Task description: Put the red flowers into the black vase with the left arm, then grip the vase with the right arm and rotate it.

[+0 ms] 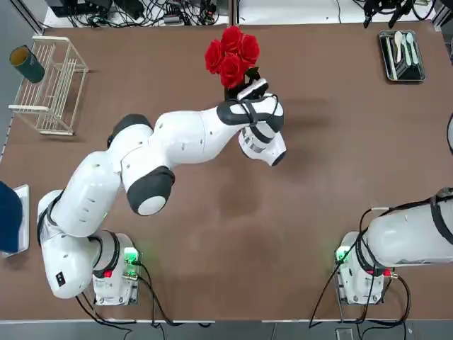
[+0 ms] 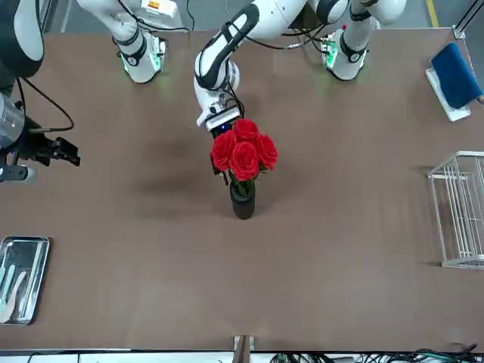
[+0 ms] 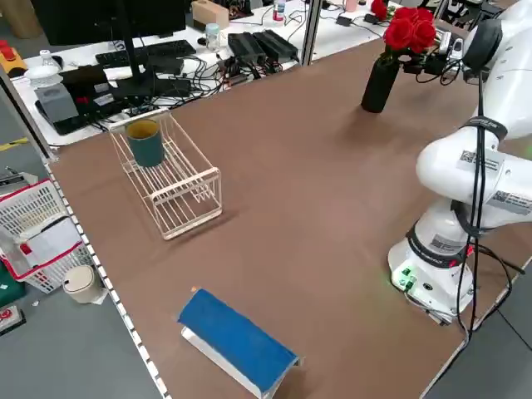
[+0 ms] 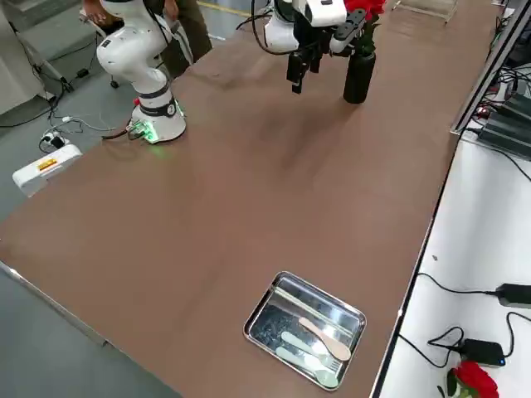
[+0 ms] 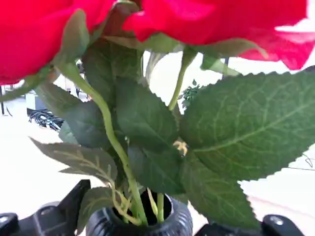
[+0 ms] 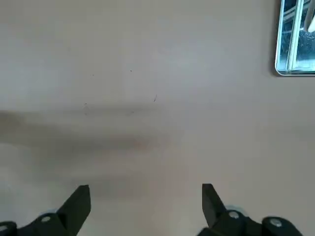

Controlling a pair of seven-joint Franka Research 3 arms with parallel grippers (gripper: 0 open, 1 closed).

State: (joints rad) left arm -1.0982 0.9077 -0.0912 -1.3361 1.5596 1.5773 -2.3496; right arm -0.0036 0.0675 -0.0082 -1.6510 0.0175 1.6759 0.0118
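Brown tabletop (image 1: 318, 234) is bordered by cluttered desks with cables. At one corner a wire rack (image 3: 174, 179) is seen with a dark teal cup (image 3: 145, 143) resting in it; at another, a metal tray (image 4: 305, 328) holds pale utensils (image 4: 311, 336).

The black vase (image 2: 243, 200) is stood upright near the table's middle, its long axis vertical. The red flowers (image 2: 243, 150) are seated in it: the stems (image 5: 123, 167) are seen entering the vase mouth, and the blooms point straight up, with green leaves (image 5: 236, 128) spread just above the rim.

The left gripper (image 5: 147, 228) is held level, just beside the vase, at the height of its rim, with the vase neck between the spread fingers (image 5: 74, 201). The jaws are wide open; contact with the vase or stems appears absent, though the leaves hide part of the gap.

The right gripper (image 6: 145, 204) is parked well apart from the vase, above bare table, pointed down, jaws fully open and nothing held.
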